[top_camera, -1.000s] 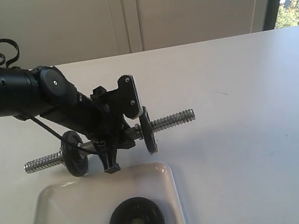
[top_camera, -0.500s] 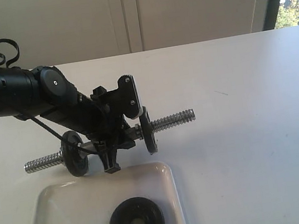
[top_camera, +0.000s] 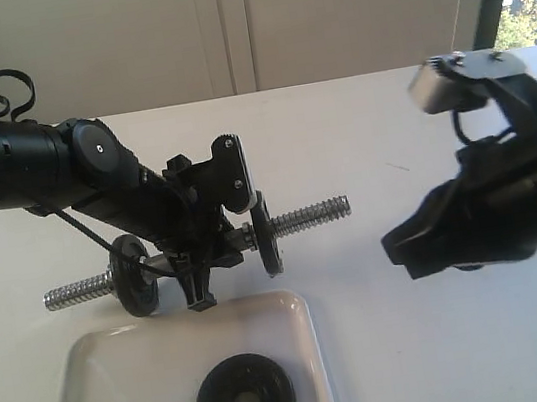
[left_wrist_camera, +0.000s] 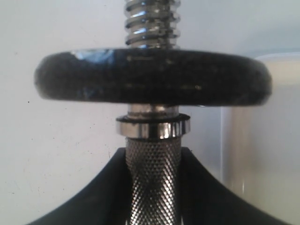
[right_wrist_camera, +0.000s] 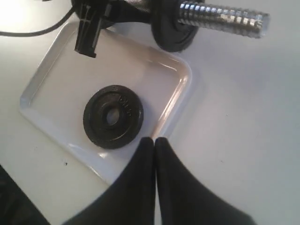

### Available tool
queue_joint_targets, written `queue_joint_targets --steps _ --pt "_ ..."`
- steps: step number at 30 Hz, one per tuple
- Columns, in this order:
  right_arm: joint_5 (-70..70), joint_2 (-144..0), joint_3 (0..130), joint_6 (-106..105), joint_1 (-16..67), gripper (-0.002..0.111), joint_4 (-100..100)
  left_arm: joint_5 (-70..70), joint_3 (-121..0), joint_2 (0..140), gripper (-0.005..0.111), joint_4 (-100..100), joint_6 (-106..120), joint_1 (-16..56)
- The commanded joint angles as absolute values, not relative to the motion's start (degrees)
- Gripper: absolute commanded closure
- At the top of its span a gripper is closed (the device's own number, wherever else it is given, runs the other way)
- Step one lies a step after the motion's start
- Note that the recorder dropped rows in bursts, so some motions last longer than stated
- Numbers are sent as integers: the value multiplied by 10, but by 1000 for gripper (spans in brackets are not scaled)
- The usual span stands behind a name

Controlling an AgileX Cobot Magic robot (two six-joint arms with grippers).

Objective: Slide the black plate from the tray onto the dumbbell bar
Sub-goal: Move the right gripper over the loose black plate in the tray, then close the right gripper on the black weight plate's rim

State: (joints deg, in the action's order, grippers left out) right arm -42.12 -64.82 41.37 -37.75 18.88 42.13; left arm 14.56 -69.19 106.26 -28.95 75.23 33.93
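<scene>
The black plate (top_camera: 245,400) (right_wrist_camera: 113,116) lies flat in the whitish tray (top_camera: 102,372) (right_wrist_camera: 56,70) near the table's front edge. Behind the tray the dumbbell bar (top_camera: 306,217) (right_wrist_camera: 220,18) is held level, with a small black disc (top_camera: 134,275) (left_wrist_camera: 152,77) near each end. My left gripper (top_camera: 199,257) (left_wrist_camera: 153,187) is shut on the bar's knurled middle (left_wrist_camera: 153,178). My right gripper (top_camera: 405,246) (right_wrist_camera: 154,140) hovers at the right, above the table, its two fingers pressed together with nothing between them. In its wrist view the tips sit just beyond the tray's rim, near the plate.
The bar's threaded right end (top_camera: 313,214) points towards my right arm (top_camera: 510,195). A black cable (right_wrist_camera: 33,32) runs beside the tray. The white table (top_camera: 450,336) stretches to the right of the tray. A wall and a window stand behind.
My right arm has come into the exterior view from the right. The left arm, the bar, the tray and the plate have not moved.
</scene>
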Motion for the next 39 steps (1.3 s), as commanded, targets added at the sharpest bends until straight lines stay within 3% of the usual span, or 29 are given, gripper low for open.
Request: queue_joint_targets --steps 1,8,11,16,21,25,39 --pt "-443 -734 491 -414 235 108 387 120 -700 1033 107 -321 747 339" --pt "-422 -823 553 -444 344 108 308 114 -700 1033 107 -321 748 339" --pt "-417 -848 554 -468 388 101 307 101 -700 1033 107 -321 748 339" --pt "-402 -891 554 -439 456 71 240 86 -700 1033 107 -321 748 339" --pt "-363 -922 554 -397 486 37 208 86 -700 1033 107 -321 748 339" --pt "-337 -939 554 -401 496 16 209 86 -700 1033 107 -321 748 339" --pt "-273 -954 554 -343 502 9 149 86 -700 1033 107 -321 748 339"
